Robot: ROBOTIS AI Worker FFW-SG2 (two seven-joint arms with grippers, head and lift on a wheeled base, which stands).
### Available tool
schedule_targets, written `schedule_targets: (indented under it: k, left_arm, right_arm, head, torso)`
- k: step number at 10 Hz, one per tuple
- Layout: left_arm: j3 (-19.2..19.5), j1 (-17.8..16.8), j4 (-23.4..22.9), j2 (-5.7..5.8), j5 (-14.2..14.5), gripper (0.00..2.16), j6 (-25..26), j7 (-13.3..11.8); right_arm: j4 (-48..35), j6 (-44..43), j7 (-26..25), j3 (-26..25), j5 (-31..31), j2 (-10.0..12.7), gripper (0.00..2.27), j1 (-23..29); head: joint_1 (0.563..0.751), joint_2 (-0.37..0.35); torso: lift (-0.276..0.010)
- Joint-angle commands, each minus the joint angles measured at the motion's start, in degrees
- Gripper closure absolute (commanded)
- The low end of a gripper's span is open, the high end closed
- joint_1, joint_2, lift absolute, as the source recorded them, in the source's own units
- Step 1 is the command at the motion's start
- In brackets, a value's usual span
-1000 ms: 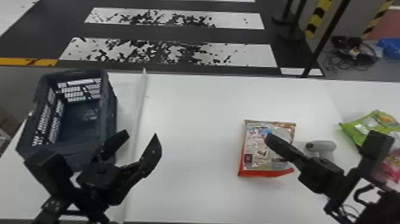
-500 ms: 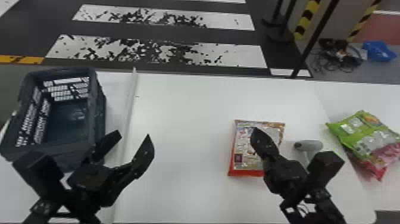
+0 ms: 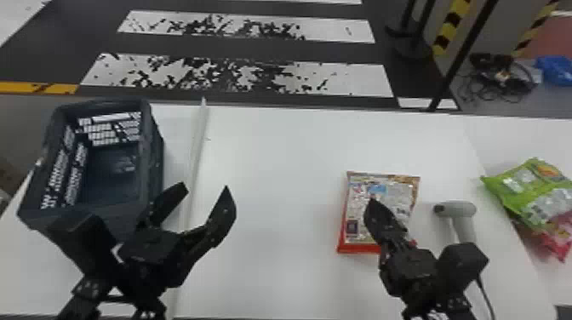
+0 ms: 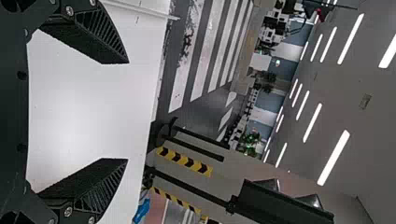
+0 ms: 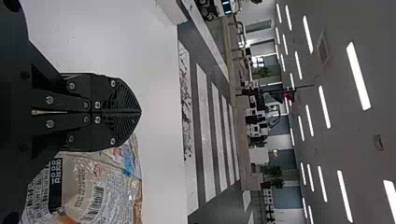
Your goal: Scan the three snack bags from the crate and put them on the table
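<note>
Toward the left edge of the white bench (image 3: pixel 276 272) stands the dark blue slatted plastic crate (image 3: pixel 155 174), upright. Just in front of it and to its right is the left tool, a black two-fingered gripper (image 3: pixel 205 190) spread wide and holding nothing. A pale, narrow raised strip (image 3: pixel 198 144) runs behind it from the bench's far edge toward the near one.

Right of the bench's middle lies the silver printed snack bag with a red lower edge (image 3: pixel 355 204), flat, its barcode face upward. The right tool, a matching black gripper (image 5: pixel 140 112), has its fingers pressed together with nothing between them; it overlaps the bag in the head view, though I cannot tell whether they touch. Next comes the light grey pistol-shaped scanner (image 3: pixel 457 209), on its side, handle toward the near edge. At the bench's right edge and past it, the shiny green snack bag (image 3: pixel 527 191) partly covers the red-pink one (image 3: pixel 557 242).

The silver bag seems the one to deal with; whether it is scanned I cannot tell. If not, the right tool should open before reaching the scanner, clasp the handle squarely and aim at a flat barcode. To move the bag, grip it gently across its body; crinkly film may slip.
</note>
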Motion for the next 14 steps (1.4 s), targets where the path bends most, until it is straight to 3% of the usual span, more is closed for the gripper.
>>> schedule_targets:
  k: [1,7,9,12,14]
  left_arm:
    - [-0.99,-0.16,-0.06,-0.09,-0.42,0.14,-0.49,0.34]
    - [-1.87,-0.25,-0.06,-0.35,-0.69,0.14,-1.19,1.14]
    - [-1.87,-0.34,0.55,-0.35,-0.69,0.14,-1.54,1.14]
    - [-2.04,-0.08,0.91,-0.27,-0.69,0.14,-3.12,1.05]
    - [-2.04,0.19,1.26,-0.09,-0.69,0.14,-4.35,1.05]
  right_arm:
    - [4.01,-1.25,-0.17,0.16,0.55,-0.07,2.25,-1.60]
    - [13.94,-4.07,-0.70,-1.24,0.11,-1.83,2.24,-5.11]
    - [16.14,-6.70,1.32,-2.03,-0.15,-3.15,2.24,-5.11]
    - [18.42,-8.46,9.49,-3.26,-0.15,-4.38,2.24,-5.11]
    - [20.27,-10.57,10.81,-3.26,-0.15,-4.55,2.24,-4.94]
  head:
    - [0.695,-0.049]
    - [0.695,-0.087]
    - [0.695,-0.119]
    - [0.695,-0.133]
    - [0.695,-0.128]
  torso:
    - [-0.094]
    - [-0.094]
    - [-0.094]
    - [-0.094]
    - [-0.094]
